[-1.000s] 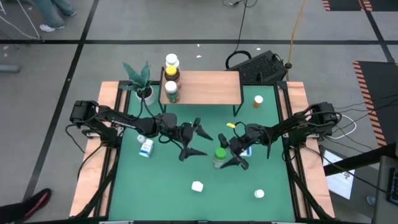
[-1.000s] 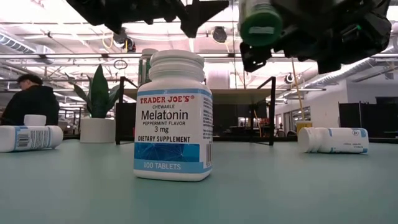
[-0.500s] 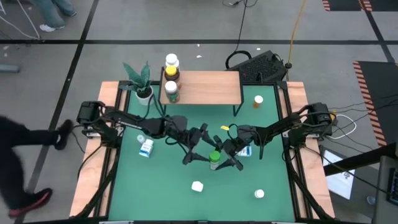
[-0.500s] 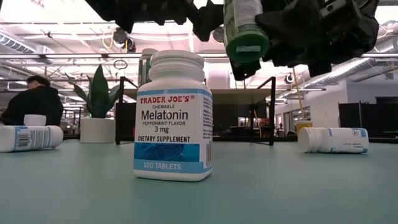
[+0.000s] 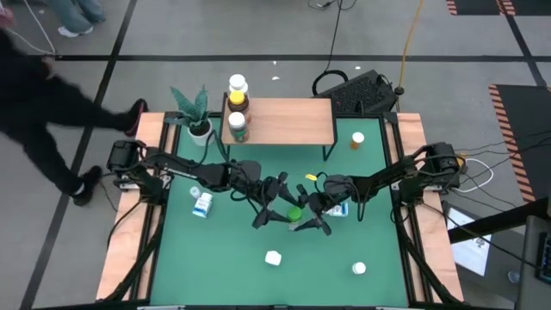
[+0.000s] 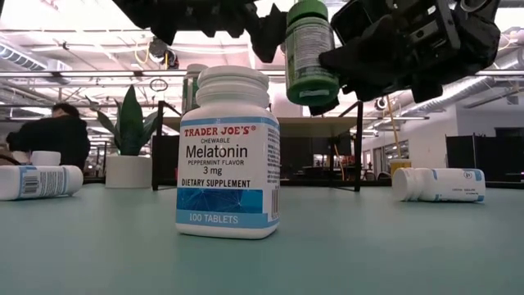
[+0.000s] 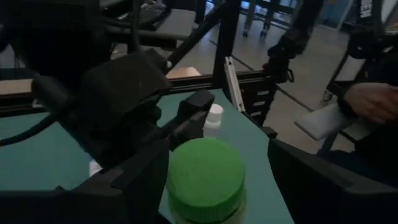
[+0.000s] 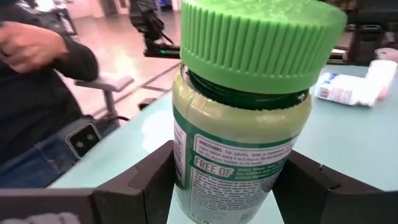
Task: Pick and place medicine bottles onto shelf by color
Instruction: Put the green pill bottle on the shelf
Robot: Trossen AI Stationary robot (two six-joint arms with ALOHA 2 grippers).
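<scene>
Green bottle with green ribbed cap: upright, raised off the worktop near its centre, clamped in the right gripper. Shelf: light wood, at the far edge, carrying two white-capped bottles at its left end. Melatonin bottle: white-and-blue, upright near the front edge. Orange bottle: far right corner.

The green bottle looks glossy plastic with a ribbed cap and a paper label.

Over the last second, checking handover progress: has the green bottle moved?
Yes. In the high view the green bottle, in the right pincer, shifted left, closer under the shelf middle.
</scene>
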